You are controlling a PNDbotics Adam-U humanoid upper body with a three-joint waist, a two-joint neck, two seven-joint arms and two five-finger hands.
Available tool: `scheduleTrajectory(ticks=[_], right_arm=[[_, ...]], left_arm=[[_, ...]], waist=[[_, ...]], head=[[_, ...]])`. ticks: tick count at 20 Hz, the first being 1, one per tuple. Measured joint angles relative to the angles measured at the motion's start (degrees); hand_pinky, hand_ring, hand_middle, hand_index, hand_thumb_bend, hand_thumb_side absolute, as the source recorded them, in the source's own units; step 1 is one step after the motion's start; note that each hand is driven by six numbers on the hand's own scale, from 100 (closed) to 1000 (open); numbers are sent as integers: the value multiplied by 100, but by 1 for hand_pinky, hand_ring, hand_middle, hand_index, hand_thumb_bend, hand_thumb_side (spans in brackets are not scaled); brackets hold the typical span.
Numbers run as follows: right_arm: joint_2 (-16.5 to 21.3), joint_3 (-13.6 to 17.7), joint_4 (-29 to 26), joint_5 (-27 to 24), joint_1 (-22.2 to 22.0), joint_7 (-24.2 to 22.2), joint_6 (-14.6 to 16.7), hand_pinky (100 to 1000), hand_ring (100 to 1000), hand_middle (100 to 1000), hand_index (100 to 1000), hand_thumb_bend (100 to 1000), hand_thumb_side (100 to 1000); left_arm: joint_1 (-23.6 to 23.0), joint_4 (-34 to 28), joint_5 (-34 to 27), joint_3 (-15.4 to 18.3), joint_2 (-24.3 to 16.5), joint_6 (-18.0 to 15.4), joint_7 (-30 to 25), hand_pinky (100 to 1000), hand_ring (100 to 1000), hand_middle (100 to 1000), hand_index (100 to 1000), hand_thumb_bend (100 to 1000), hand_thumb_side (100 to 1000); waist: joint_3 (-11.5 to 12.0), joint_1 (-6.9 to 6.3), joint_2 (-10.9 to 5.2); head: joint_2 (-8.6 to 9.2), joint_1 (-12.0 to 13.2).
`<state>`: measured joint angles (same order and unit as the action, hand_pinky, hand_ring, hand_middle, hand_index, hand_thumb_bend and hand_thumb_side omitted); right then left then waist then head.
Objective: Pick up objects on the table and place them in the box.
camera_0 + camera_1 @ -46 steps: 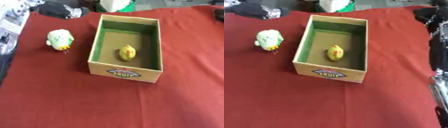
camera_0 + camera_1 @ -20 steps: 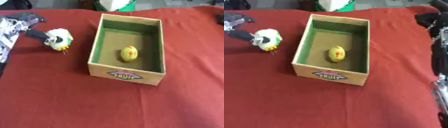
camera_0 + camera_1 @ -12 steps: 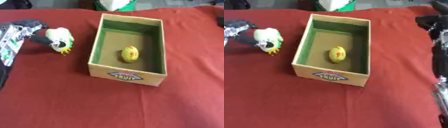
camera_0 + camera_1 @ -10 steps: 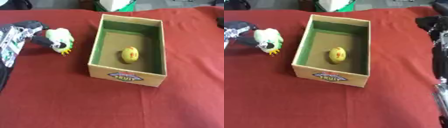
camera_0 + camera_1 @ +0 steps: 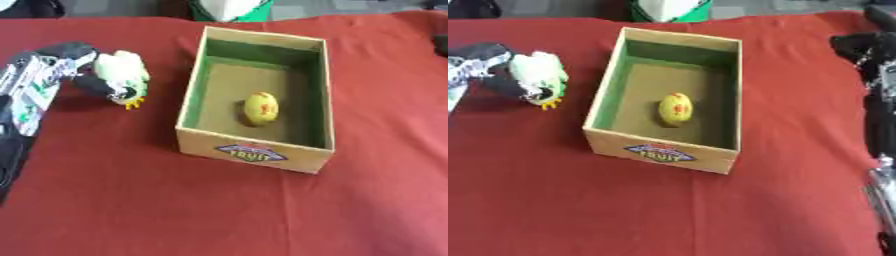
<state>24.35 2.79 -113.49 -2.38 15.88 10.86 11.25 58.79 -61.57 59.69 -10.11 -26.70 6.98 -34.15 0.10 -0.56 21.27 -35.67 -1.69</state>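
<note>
Now left hand (image 5: 66,62) has reached pale green toy (image 5: 122,75) left of box (image 5: 192,105), fingers curling round it; earlier it was away from the toy. Toy not yet lifted off red bench (image 5: 131,200). Yellow fruit (image 5: 261,108) already inside box. Right hand (image 5: 859,45): empty, raised at the right.

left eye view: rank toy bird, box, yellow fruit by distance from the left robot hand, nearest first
1. Toy bird: at the left robot hand, in its fingers, left of the box.
2. Box: its left wall comes next, mid-table.
3. Yellow fruit: farthest, lying inside the box on its floor.
</note>
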Motion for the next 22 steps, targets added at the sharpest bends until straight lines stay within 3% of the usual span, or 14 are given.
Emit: scheduleTrajectory(ticks=[4, 8, 10, 17, 22], right_arm=[[-20, 0, 0, 4, -6, 4, -23, 838, 782, 616, 921, 100, 898], [-45, 1, 0, 10, -28, 6, -48, 838, 781, 615, 921, 100, 899], [-46, 2, 0, 17, -28, 11, -58, 838, 782, 615, 921, 100, 900], [-48, 2, 0, 17, -31, 14, -82, 839, 782, 616, 921, 100, 906], [-48, 2, 0, 16, -32, 4, -93, 839, 782, 616, 921, 100, 907]], left_arm=[[0, -83, -109, -33, 0, 41, 78, 550, 647, 552, 645, 100, 387], [-8, -128, -404, -33, 0, 140, 158, 514, 609, 529, 620, 100, 340], [-14, -165, -625, -33, 0, 220, 163, 497, 594, 518, 608, 100, 259], [-13, -435, -1485, -38, 0, 577, 231, 431, 535, 468, 545, 100, 307], [26, -687, -1674, -132, -1, 728, 448, 417, 523, 456, 527, 100, 354]], waist=[[3, -1, 0], [30, -1, 0], [34, 0, 0], [43, 1, -16], [54, -1, -69]], head=[[-1, -3], [-3, -28], [-4, -43], [-8, -51], [-10, -53]])
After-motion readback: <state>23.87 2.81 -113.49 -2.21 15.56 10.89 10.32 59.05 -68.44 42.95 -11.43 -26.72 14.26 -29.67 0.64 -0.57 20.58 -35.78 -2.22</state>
